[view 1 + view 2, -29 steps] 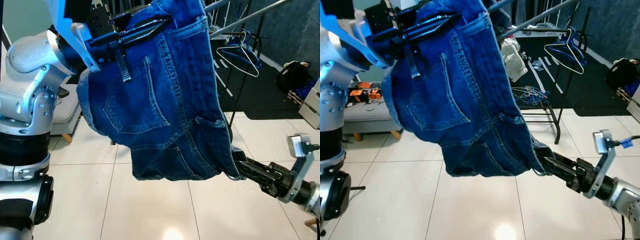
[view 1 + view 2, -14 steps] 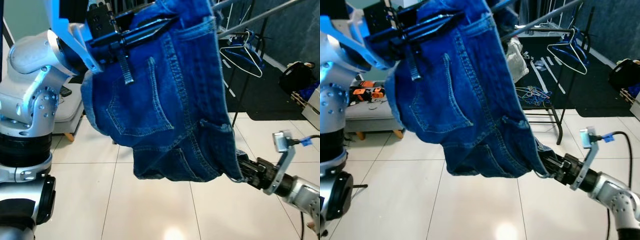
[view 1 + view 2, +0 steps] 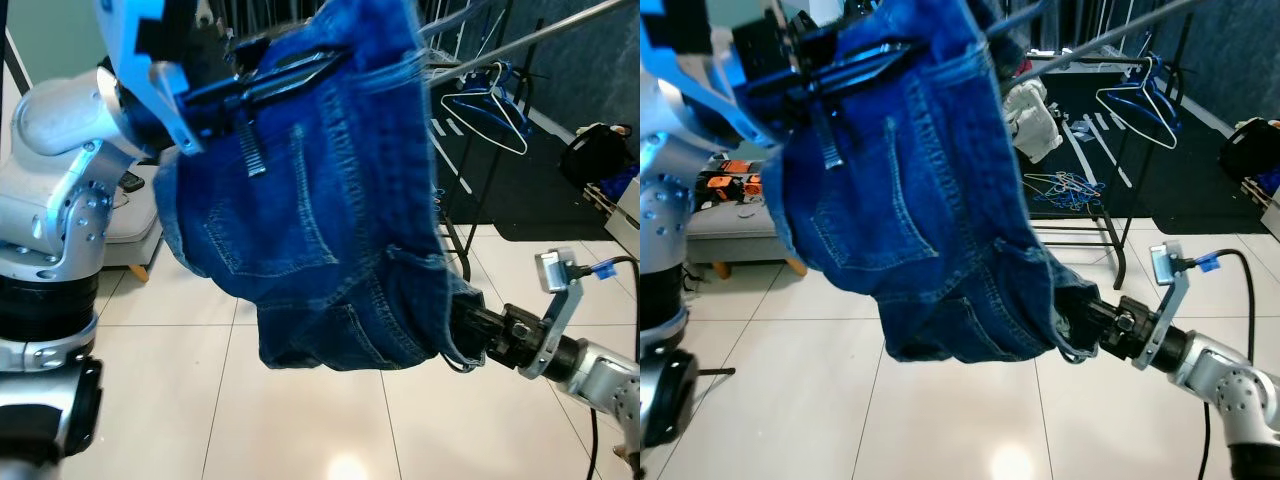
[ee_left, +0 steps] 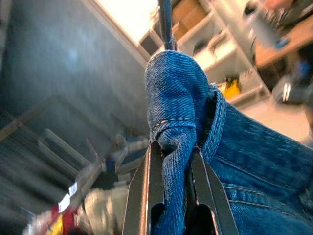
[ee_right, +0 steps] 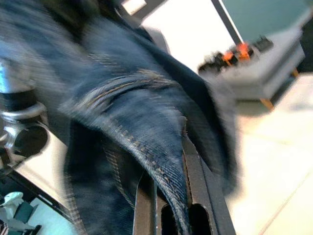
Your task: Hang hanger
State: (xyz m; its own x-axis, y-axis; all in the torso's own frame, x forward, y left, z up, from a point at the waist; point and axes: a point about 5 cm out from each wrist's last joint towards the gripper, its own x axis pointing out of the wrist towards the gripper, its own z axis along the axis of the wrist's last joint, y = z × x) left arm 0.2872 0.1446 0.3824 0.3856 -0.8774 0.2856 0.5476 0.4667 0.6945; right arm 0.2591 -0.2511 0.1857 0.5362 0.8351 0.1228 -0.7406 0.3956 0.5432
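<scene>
A pair of blue jeans point(image 3: 320, 220) hangs in the air in front of me. My left gripper point(image 3: 335, 60) is raised high and shut on the folded waistband point(image 4: 176, 112), which is pinched between its black fingers point(image 4: 144, 196). Lower right, my right gripper point(image 3: 462, 332) is shut on the jeans' bottom edge, where denim point(image 5: 161, 161) runs between its fingers point(image 5: 195, 200) and hides the tips in the head views. Behind the jeans, a blue and a white hanger point(image 3: 487, 100) hang from a black rack's rail point(image 3: 545, 28) at the upper right.
The rack's black leg point(image 3: 1120, 220) stands right of the jeans on a dark mat. Loose hangers point(image 3: 1055, 185) lie under the rack and a pale cloth hangs from it. A black bag point(image 3: 590, 150) sits far right and a grey bench point(image 3: 730, 215) at the left. White floor tiles lie below.
My right gripper has moved left, deeper into the jeans' bottom edge, bunching the denim. The jeans have swung slightly, and my left gripper still holds the waistband high.
</scene>
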